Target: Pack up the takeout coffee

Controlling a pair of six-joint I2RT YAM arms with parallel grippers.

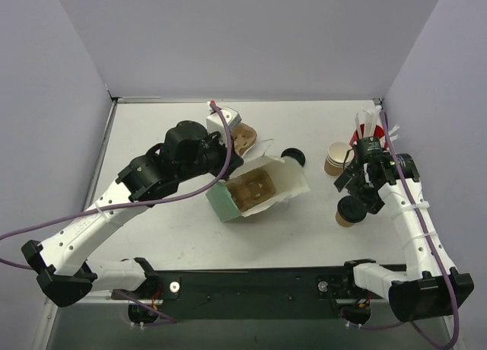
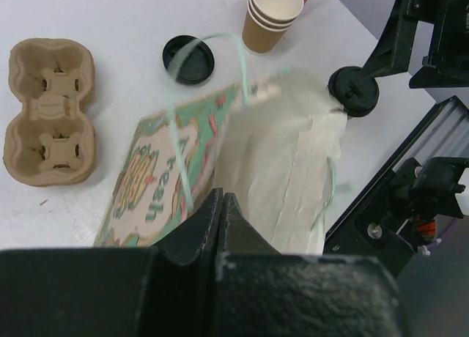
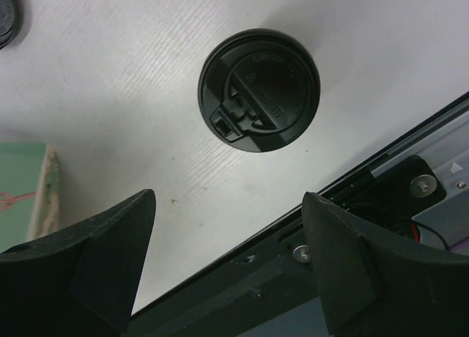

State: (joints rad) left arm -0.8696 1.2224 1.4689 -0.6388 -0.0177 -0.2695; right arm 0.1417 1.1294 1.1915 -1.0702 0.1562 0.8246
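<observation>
The takeout coffee (image 1: 348, 213), a brown paper cup under a black lid (image 3: 259, 90), stands on the table at the right. My right gripper (image 1: 358, 194) hangs just above and beside it, open, with nothing between its fingers (image 3: 110, 234); the cup sits clear of the tips in the right wrist view. The coffee (image 2: 354, 90) also shows beyond the bag's mouth in the left wrist view. A printed paper bag (image 1: 259, 186) is held upright but tilted mid-table, its open mouth (image 2: 286, 176) facing up and to the right. My left gripper (image 2: 222, 199) is shut on the bag's rim.
A pulp cup carrier (image 1: 242, 137) lies behind the bag, seen too as the carrier (image 2: 47, 110) in the left wrist view. A loose black lid (image 1: 293, 156), a stack of brown cups (image 1: 335, 158) and a red cup of white sticks (image 1: 364, 133) stand at the back right.
</observation>
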